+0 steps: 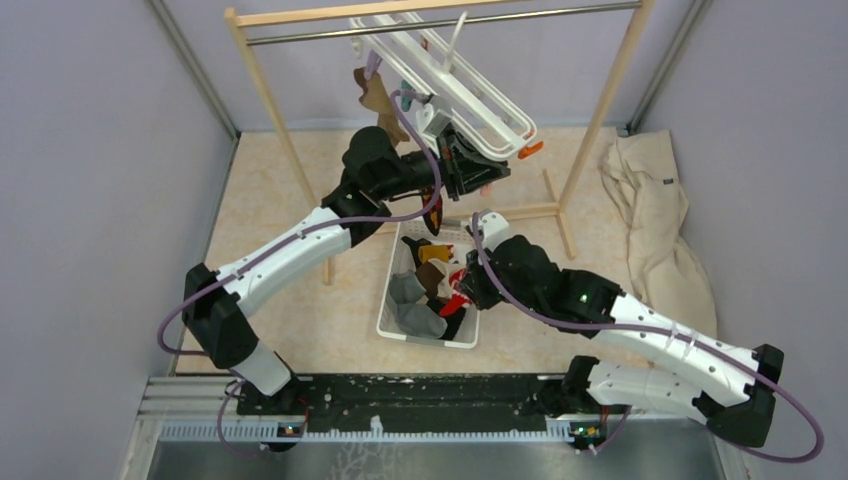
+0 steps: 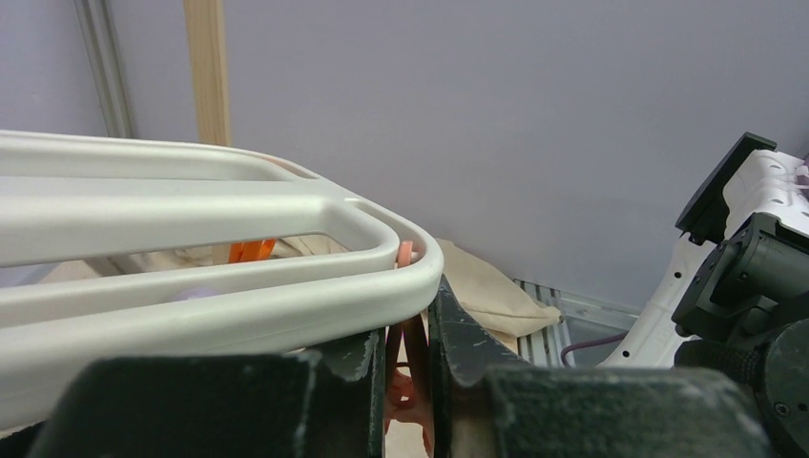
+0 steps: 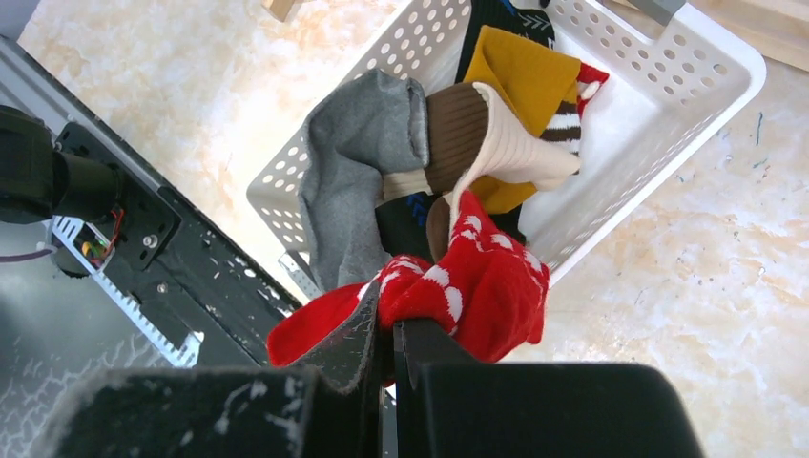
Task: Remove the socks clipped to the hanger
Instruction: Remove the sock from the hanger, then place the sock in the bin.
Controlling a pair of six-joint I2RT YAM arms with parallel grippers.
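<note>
The white hanger (image 1: 470, 85) hangs tilted from the rack's rod, with a brown sock (image 1: 375, 97) clipped at its far left end. My left gripper (image 1: 472, 172) is under the hanger's near corner, shut on a salmon clip (image 2: 412, 367). The hanger's rim (image 2: 238, 296) lies right above its fingers (image 2: 467, 343). My right gripper (image 1: 462, 297) is over the white basket (image 1: 392, 312), shut on a red sock with white dots (image 3: 477, 296). Grey (image 3: 353, 181), brown (image 3: 458, 134) and mustard (image 3: 525, 76) socks lie in the basket (image 3: 668, 86).
The wooden rack (image 1: 270, 110) spans the back, and its right foot (image 1: 560, 215) stands near the basket. A large beige cloth (image 1: 650, 220) lies at the right wall. An orange clip (image 1: 530, 150) sticks out from the hanger's near end. Walls close in on both sides.
</note>
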